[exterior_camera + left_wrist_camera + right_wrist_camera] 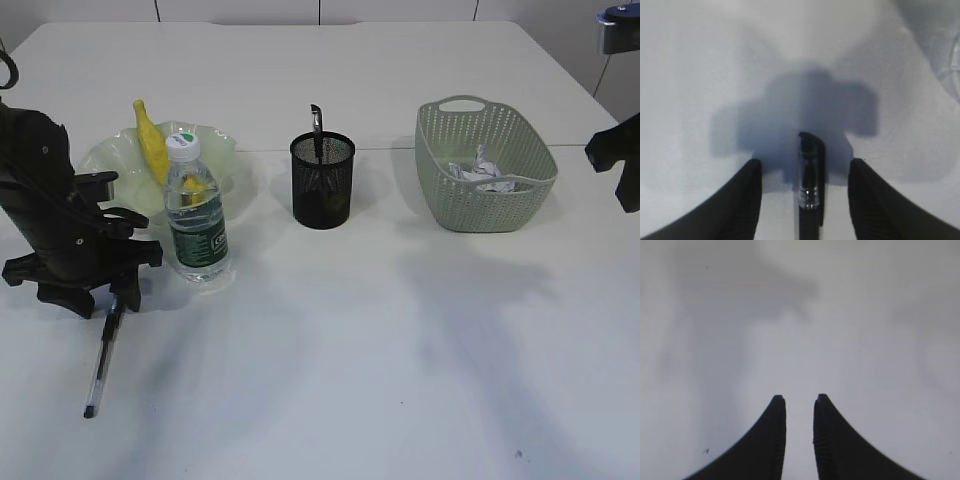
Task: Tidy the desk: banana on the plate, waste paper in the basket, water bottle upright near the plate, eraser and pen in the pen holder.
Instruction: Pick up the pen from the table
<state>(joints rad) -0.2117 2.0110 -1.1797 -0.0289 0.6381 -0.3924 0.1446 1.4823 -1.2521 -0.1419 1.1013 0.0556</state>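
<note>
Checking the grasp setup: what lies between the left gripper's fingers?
In the left wrist view, a pen lies on the desk between the open left gripper's fingers, touching neither.

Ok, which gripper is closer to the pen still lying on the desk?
Left. The left gripper is right over the pen, its open fingers either side of the pen's upper end. The right gripper is far off at the desk's right edge, beyond the basket.
</note>
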